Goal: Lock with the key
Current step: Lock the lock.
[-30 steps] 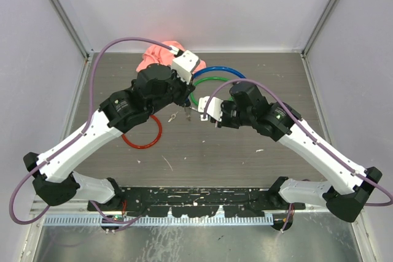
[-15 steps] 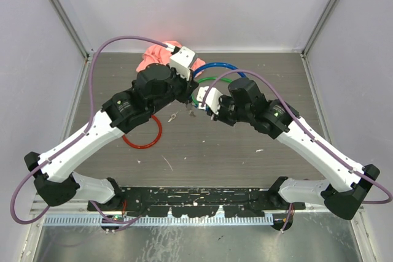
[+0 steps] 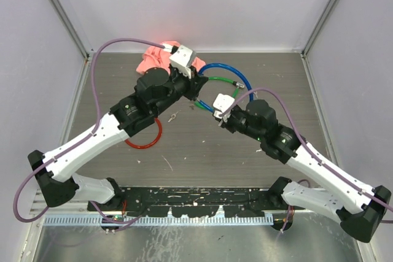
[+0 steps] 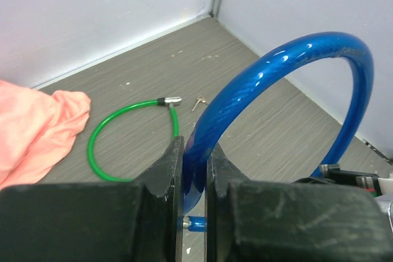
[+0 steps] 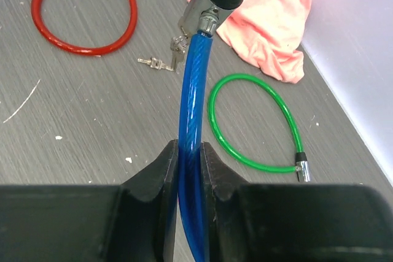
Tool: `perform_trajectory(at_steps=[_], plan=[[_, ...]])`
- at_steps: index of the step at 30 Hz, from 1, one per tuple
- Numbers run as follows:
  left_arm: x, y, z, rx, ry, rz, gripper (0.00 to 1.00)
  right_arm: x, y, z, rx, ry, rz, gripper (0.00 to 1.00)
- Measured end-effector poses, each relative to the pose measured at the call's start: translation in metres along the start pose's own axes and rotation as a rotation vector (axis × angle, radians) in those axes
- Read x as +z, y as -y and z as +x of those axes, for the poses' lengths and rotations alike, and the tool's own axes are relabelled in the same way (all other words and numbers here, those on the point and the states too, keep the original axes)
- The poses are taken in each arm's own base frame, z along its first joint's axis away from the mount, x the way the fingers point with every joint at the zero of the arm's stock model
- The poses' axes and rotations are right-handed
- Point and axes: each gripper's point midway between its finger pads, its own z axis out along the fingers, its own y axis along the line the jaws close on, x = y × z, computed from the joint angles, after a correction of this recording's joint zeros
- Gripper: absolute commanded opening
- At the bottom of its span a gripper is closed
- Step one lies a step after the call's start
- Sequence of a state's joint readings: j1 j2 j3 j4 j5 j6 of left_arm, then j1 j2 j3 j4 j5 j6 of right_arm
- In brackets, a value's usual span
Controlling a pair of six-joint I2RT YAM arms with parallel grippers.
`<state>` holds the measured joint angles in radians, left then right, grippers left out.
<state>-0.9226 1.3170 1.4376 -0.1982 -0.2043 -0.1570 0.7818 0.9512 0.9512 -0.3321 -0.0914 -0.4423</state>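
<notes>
Each arm is built from white moulded link covers alternating with black cylindrical joint housings. The left arm (image 3: 92, 142) and the right arm (image 3: 319, 167) each end in a black base block (image 3: 52, 189). A purple cable (image 3: 92, 75) runs outside each arm in a loose loop. A white box-shaped camera housing (image 3: 183, 59) sits at each wrist. The left gripper (image 4: 194, 151) and the right gripper (image 5: 189, 151) carry matte black fingers (image 4: 161, 173) with wedge-shaped tips.
</notes>
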Motion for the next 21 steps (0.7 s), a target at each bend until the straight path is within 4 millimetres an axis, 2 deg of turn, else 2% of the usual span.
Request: perform_trajectory(at_steps=[2, 6, 8, 13, 15, 17, 21], plan=[[0.003, 0.008, 0.002, -0.002, 0.02, 0.039, 0.0, -0.002, -0.001, 0.003, 0.0, 0.05, 0.025, 0.01], [0.01, 0.026, 0.015, 0.038, 0.048, 0.096, 0.0, 0.012, -0.006, 0.021, 0.026, 0.082, 0.052, 0.01], [0.014, 0.034, 0.03, 0.066, 0.032, 0.115, 0.0, 0.019, -0.012, 0.036, 0.039, 0.086, 0.054, 0.01], [0.019, 0.046, 0.082, 0.141, -0.059, 0.121, 0.0, 0.031, -0.032, 0.08, 0.043, 0.086, 0.048, 0.01], [0.017, 0.048, 0.105, 0.177, -0.095, 0.119, 0.0, 0.034, -0.041, 0.098, 0.037, 0.078, 0.035, 0.05], [0.016, 0.049, 0.122, 0.206, -0.113, 0.113, 0.0, 0.037, -0.047, 0.111, 0.03, 0.072, 0.025, 0.1], [0.016, 0.048, 0.146, 0.234, -0.118, 0.094, 0.0, 0.041, -0.057, 0.13, 0.008, 0.066, 0.011, 0.1]])
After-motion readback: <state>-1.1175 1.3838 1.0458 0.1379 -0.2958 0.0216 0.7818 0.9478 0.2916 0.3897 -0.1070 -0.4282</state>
